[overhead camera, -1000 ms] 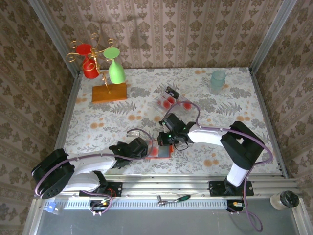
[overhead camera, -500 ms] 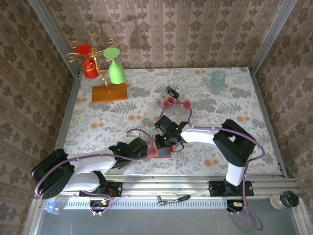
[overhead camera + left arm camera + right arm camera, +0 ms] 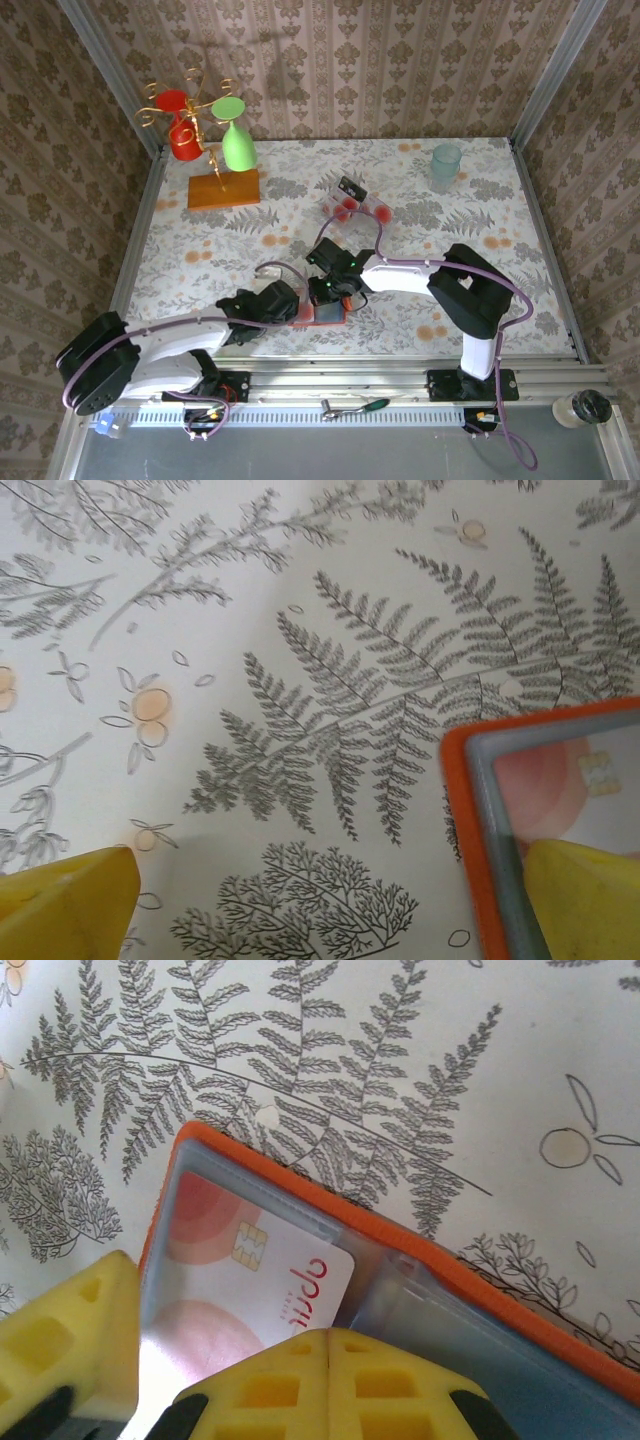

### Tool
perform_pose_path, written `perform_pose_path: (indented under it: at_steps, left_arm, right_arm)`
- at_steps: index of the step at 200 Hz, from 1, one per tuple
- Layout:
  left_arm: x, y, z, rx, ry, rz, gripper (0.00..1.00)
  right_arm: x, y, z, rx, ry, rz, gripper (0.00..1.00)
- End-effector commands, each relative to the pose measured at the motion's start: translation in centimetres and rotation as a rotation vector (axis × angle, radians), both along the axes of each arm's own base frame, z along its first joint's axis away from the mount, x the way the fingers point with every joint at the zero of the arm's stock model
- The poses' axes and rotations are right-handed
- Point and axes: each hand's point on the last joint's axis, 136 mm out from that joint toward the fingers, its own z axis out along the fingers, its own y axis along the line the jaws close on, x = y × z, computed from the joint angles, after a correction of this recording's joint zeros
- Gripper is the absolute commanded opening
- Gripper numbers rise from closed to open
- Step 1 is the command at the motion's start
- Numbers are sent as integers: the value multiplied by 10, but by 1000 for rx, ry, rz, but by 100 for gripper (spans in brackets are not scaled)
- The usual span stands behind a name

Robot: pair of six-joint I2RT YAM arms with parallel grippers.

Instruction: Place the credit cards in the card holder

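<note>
The card holder (image 3: 330, 313) lies open near the table's front edge, orange-red with a grey-blue lining (image 3: 520, 1330). One credit card (image 3: 250, 1260), pale with red blotches and a chip, lies partly inside its clear pocket. My right gripper (image 3: 328, 1360) is shut, its joined tips resting on that card's near edge. My left gripper (image 3: 330, 910) is open, and its right finger (image 3: 590, 900) sits on the holder's corner (image 3: 465, 810). The other credit cards (image 3: 352, 207) lie in a loose pile farther back.
An orange wooden base (image 3: 223, 189) with a wire stand holding red and green cups stands at the back left. A pale green glass (image 3: 446, 162) is at the back right. A tool (image 3: 355, 407) lies on the front rail.
My right gripper has slid left and toward the near edge, onto the card holder. The left arm has shifted slightly left, its gripper still beside the holder.
</note>
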Motion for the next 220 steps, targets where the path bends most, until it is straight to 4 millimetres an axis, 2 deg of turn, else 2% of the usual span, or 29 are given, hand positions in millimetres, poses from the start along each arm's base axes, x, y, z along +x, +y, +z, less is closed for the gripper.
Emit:
perform_pose_path:
  at_steps: [1,34,120,180,220]
  left_arm:
    - [-1,15,4,16,6,28,100]
    - [-7,31,-3,19,36,58,100]
    - [-13,36,-18,66,108,113,98]
    - [-14,31,-26,104,140,101,98]
    - [-15,24,-33,103,152,83,98]
  right_arm:
    - [1,2,19,17,-18,-12,0]
    - [0,-4,22,8,-32,-12,0]
    - [-15,2,12,31,4,11,0]
    - [-27,4,3,20,26,24,0]
    - [-32,12,-2,20,40,44,0]
